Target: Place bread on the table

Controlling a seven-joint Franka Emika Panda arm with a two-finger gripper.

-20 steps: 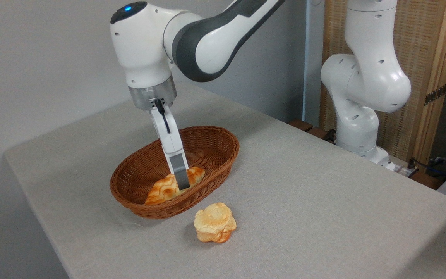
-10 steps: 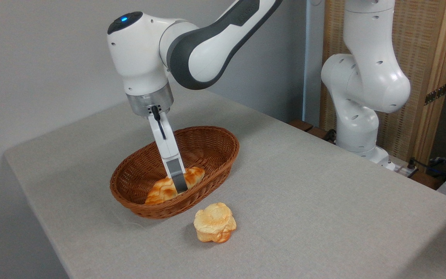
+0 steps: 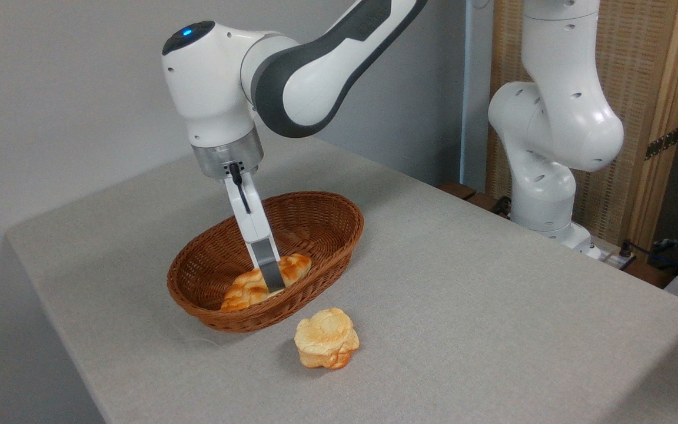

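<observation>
The bread (image 3: 243, 292), a braided orange-brown loaf, lies in the near part of a brown wicker basket (image 3: 321, 198) on the grey table (image 3: 468, 282). My gripper (image 3: 272, 282) reaches down into the basket at the loaf's middle. I see it edge-on: the near grey finger pad (image 3: 269, 268) covers the loaf's middle on the near side, and the other finger is hidden behind it. The gap between the fingers does not show. The loaf still rests on the basket's floor.
A small pale flower-shaped bun (image 3: 326, 338) sits on the table just in front of the basket. The arm's white base (image 3: 551, 176) stands at the back right, beside a wooden screen. The table's left and near edges are close.
The wrist and fingers have moved down slightly. The loaf, basket and bun have not moved.
</observation>
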